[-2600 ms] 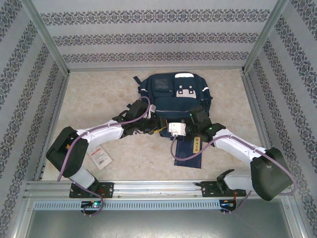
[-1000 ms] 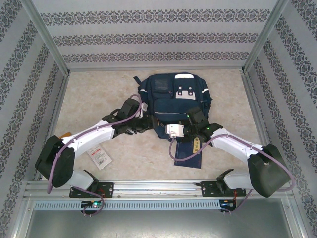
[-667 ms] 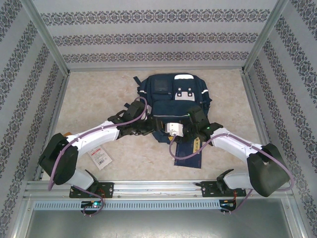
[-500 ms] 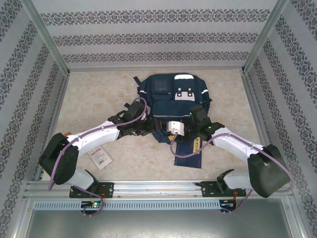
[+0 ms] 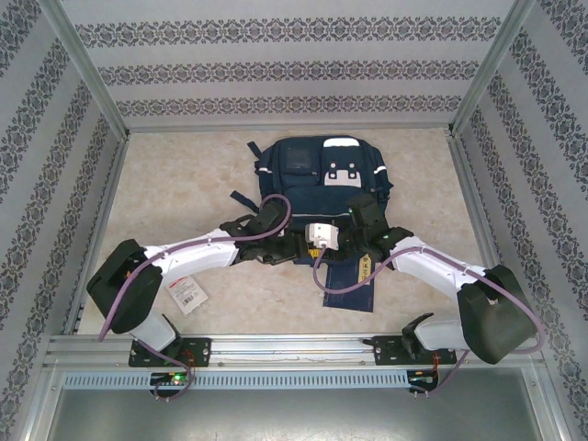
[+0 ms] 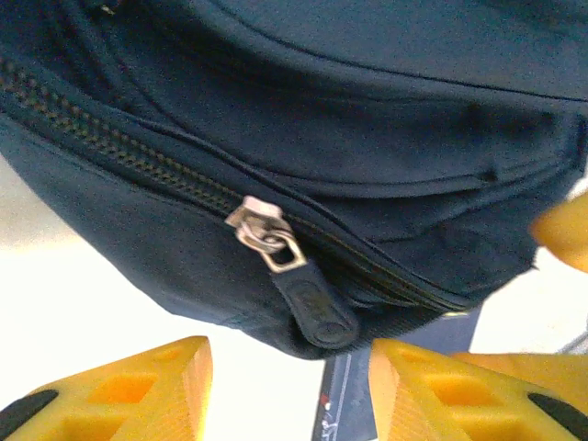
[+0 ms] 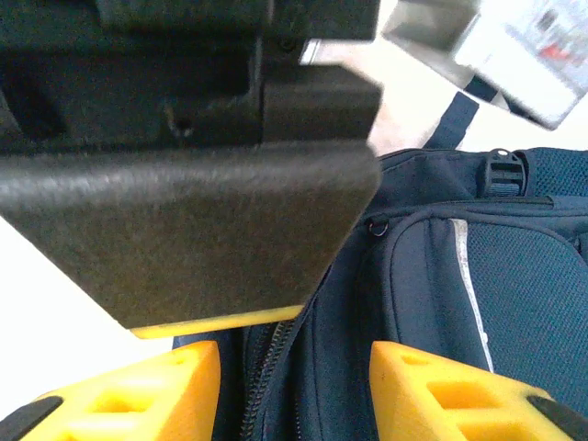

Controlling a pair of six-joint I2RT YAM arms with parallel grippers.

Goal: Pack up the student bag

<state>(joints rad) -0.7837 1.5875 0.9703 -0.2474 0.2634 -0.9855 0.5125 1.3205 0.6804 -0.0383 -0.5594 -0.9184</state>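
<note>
Two things lie outside your student bag (image 5: 322, 179).
Book (image 5: 354, 285) and card (image 5: 186, 294) wait toward the table's (image 5: 175, 184) near edge; left gripper (image 6: 285, 354) and right gripper (image 7: 294, 354) gape empty by the zip pull (image 6: 312, 308).

Around me rise white walls (image 5: 294, 83) banded with dark floral stripes, enclosing a beige speckled tabletop (image 5: 175, 184) under even light.

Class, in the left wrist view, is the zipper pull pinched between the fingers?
No, the zipper pull hangs free on the bag, above the spread fingers.
</note>
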